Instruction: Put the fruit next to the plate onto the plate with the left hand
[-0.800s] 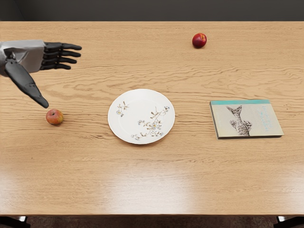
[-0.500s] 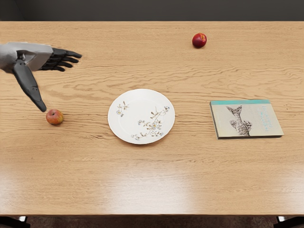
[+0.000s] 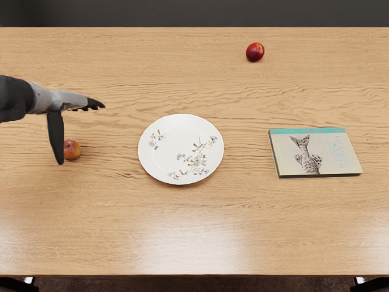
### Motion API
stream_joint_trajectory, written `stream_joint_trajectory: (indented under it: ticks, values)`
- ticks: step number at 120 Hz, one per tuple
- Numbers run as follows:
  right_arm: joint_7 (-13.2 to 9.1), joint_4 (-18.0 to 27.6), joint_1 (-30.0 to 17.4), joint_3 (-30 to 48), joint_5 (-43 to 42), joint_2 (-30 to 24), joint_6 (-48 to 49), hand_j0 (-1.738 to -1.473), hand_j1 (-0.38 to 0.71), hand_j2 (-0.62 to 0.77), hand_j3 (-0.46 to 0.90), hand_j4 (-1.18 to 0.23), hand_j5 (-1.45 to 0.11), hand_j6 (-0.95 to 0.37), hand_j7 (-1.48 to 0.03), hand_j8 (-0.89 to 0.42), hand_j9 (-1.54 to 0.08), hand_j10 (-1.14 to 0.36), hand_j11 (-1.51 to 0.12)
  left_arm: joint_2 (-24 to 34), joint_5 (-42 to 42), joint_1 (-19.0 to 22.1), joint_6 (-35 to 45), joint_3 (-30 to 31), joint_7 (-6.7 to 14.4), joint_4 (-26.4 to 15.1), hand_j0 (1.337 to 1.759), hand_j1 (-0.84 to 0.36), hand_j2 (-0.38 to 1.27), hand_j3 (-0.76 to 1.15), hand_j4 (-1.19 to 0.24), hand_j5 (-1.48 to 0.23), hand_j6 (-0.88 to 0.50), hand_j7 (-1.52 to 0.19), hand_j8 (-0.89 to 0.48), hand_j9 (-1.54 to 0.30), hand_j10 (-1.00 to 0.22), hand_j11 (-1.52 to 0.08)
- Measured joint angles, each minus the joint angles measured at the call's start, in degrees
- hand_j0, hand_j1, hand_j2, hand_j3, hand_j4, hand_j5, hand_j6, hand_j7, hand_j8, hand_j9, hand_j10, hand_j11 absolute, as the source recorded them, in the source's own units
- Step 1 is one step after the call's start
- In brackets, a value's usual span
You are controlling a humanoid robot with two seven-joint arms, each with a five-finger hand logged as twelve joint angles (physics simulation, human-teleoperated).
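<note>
Where the fruit lies: the small apple (image 3: 73,149) rests on the worktop (image 3: 194,231), to the left of the plate (image 3: 173,128) and apart from it, not lifted.
Left hand: the left hand (image 3: 64,102) hovers just above the apple and is seen edge-on. Its fingers (image 3: 91,104) are stretched out toward the plate and its thumb (image 3: 56,137) hangs down across the apple's left side. It grasps nothing. Whether the thumb touches the apple, I cannot tell.
Right hand: not visible.
Step in hand: by my judgement, the approach before the grasp.
Next move: the hand should go lower so that the apple sits between thumb and fingers, then close around it. The apple is round and may roll if it is pushed from one side only.
Other things: a second red apple (image 3: 255,51) lies at the far edge, well apart from the plate, and a book (image 3: 315,152) lies to the right.
</note>
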Motion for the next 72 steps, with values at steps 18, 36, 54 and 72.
stream_joint_trajectory:
  ticks: [18,36,54,72]
  values:
    - [0.00,0.00,-0.05,0.01,0.00,0.00,-0.01,-1.658,-0.35,0.00,0.00,0.00,0.00,0.00,0.00,0.00,0.00,0.00,0.00,1.39,5.57,2.42,6.22,0.59,0.10,-3.64,1.658,0.33,0.00,0.00,-0.02,-0.02,-0.02,-0.02,-0.02,-0.02,-0.02,-0.02]
    - [0.00,0.00,-0.06,0.01,0.00,0.00,0.00,-1.658,-0.35,0.00,0.00,0.00,0.00,0.00,0.00,0.00,0.00,0.00,0.00,1.12,7.73,4.60,8.51,0.82,0.12,-5.15,1.658,0.33,0.00,0.00,-0.02,-0.02,-0.02,-0.02,-0.02,-0.02,-0.02,-0.02]
    - [0.00,0.00,-0.06,0.02,0.00,0.00,-0.01,-1.658,-0.35,0.00,0.00,0.00,0.00,0.00,0.00,0.00,0.00,0.00,0.00,-0.41,11.49,6.92,10.82,0.84,0.13,-4.56,1.658,0.33,0.01,0.00,-0.02,-0.02,-0.03,-0.02,-0.03,-0.02,-0.02,-0.02]
    - [0.00,0.00,-0.06,0.03,0.00,0.00,-0.01,-1.658,-0.35,0.00,0.00,0.00,0.00,0.00,0.00,0.00,0.00,0.00,0.00,-0.98,14.43,7.32,12.07,0.91,0.13,-4.06,1.658,0.33,0.01,0.00,-0.03,-0.03,-0.03,-0.03,-0.03,-0.03,-0.03,-0.03]
